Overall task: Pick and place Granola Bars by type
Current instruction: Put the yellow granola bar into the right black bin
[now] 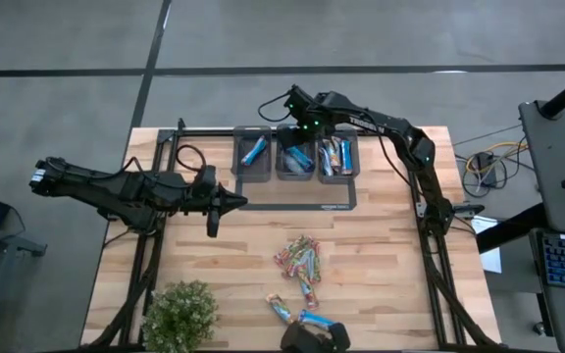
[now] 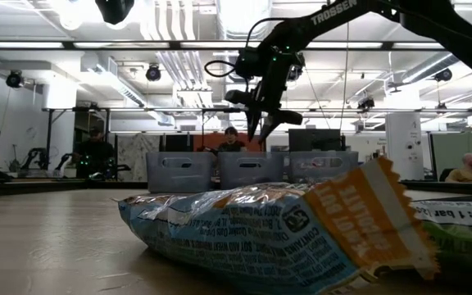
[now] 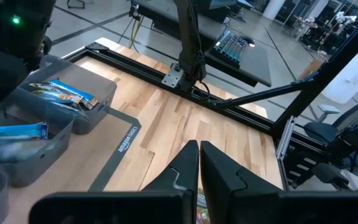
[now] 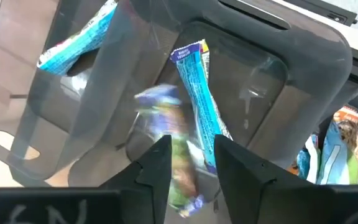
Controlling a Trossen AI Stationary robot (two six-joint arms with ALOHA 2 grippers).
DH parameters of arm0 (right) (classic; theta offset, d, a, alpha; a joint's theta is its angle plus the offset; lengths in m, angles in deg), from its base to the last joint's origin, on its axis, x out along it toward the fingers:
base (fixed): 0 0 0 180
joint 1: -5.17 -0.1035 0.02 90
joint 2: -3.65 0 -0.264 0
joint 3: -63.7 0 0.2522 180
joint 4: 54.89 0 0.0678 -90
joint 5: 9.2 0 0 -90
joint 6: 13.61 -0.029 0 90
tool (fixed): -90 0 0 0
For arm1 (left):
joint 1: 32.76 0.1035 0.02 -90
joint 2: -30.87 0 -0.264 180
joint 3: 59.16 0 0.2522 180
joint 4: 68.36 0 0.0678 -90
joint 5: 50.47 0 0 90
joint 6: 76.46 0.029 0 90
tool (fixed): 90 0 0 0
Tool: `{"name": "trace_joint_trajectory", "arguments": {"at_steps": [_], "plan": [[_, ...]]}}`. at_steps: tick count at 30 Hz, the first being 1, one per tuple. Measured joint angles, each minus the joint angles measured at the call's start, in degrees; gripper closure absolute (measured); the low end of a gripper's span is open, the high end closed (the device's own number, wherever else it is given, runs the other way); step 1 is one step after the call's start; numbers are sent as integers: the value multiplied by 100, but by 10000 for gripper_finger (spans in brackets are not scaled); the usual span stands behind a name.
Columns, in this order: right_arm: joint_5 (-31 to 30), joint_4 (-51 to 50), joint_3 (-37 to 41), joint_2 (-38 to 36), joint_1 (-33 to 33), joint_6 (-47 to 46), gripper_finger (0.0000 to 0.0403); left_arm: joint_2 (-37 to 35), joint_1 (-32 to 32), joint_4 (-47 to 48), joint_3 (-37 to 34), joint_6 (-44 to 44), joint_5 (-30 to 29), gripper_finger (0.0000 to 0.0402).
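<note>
Three grey bins stand side by side at the table's far middle: left bin (image 1: 255,154), middle bin (image 1: 295,157), right bin (image 1: 336,155). My right gripper (image 4: 191,144) hangs open over the middle bin, fingers pointing down (image 2: 265,127). A blurred purple-green bar (image 4: 178,158) shows between and below its fingers, above a blue bar (image 4: 197,93) lying in that bin. More multicoloured bars (image 1: 300,260) lie heaped mid-table, and blue ones (image 1: 297,314) lie near the near edge. My left gripper (image 1: 235,203) waits shut, left of the bins (image 3: 199,152). My right gripper stands open from above over the middle bin. Whether either finger (image 4: 157,162) touches the blurred bar (image 4: 182,180), I cannot tell. The bar is dropping into the bin below the fingers.
A leafy plant (image 1: 179,312) stands at the near left corner. A dark block (image 1: 314,336) sits at the near edge. The left bin holds a blue bar (image 1: 254,150), the right bin several bars (image 1: 335,157). A blue bar (image 2: 260,238) lies close before the low camera. Bare wood lies right of the heap.
</note>
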Motion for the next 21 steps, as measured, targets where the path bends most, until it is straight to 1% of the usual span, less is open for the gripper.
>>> {"name": "trace_joint_trajectory", "arguments": {"at_steps": [7, 12, 16, 21], "plan": [[4, 1, 12, 0, -2, 23, 256, 0, 0, 0, -1, 1, -62, 401], [23, -1, 12, 0, -12, 144, 244, 0, 0, 0, 0, 1, -71, 401], [85, -48, 12, -9, -86, 260, 246, 0, 0, 0, 0, 1, -93, 401], [81, -160, 12, -39, -242, 311, 264, 0, 0, 1, 0, 1, -94, 401]]}}
